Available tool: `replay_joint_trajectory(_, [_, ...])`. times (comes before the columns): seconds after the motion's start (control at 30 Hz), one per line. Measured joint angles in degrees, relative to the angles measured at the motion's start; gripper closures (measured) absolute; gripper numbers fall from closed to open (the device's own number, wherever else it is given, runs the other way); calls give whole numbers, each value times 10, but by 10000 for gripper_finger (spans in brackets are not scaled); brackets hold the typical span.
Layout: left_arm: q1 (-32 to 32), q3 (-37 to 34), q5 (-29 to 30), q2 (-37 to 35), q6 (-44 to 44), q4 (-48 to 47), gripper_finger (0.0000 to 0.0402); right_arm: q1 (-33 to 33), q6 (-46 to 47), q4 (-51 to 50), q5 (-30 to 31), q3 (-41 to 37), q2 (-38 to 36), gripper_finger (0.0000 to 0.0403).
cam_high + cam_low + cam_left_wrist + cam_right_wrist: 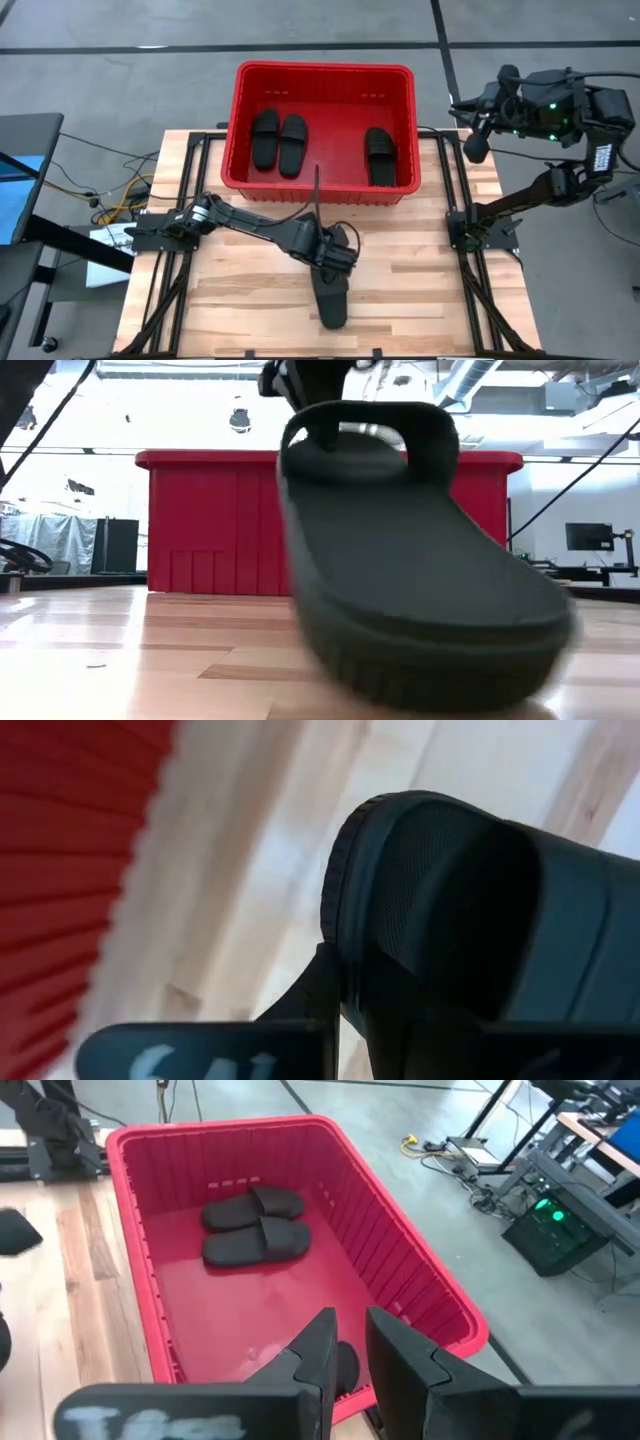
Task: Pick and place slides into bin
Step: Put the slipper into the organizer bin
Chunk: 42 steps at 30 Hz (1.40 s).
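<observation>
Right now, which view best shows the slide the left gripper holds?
The low view: nearly the whole slide shows under the left gripper. The high view shows it partly hidden, the left wrist sees only its toe end and strap, the right wrist misses it.

Four matte black rubber slide sandals are on view: a pair lying side by side [278,140] and a single one [379,156] inside the one large bright red slotted plastic crate [325,190], and a fourth [331,294] held above the single pale wooden plank table [240,300]. Two dark robot arms are counted, one at each side of the table. The right wrist view shows what may be the edge of the single sandal, partly hidden.
</observation>
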State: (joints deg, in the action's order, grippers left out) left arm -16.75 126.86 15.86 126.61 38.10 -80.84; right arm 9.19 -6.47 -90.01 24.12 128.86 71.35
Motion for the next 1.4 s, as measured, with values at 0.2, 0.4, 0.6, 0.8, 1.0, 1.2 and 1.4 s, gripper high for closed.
replay_joint_trajectory(0.2, [1, 80, 59, -1, -7, -59, 396, 7, 16, 0, 0, 0, -2, 351])
replay_joint_trajectory(0.4, [1, 77, 108, -25, -6, -75, 396, 7, 20, 0, 0, 0, -3, 351])
replay_joint_trajectory(0.6, [5, 78, 159, -49, -6, -85, 396, 7, 39, 0, 1, 0, -2, 351])
replay_joint_trajectory(0.8, [9, 78, 219, -88, -19, -84, 396, 7, 66, 0, 1, 0, -2, 351])
replay_joint_trajectory(1.0, [8, 78, 263, -134, -48, -83, 396, 7, 88, 0, 1, -5, 3, 351])
replay_joint_trajectory(1.2, [8, 78, 296, -179, -90, -82, 396, 7, 97, 0, 2, -65, 1, 351])
replay_joint_trajectory(1.4, [25, 78, 316, -216, -136, -78, 396, 7, 126, 0, 2, -140, -2, 351])
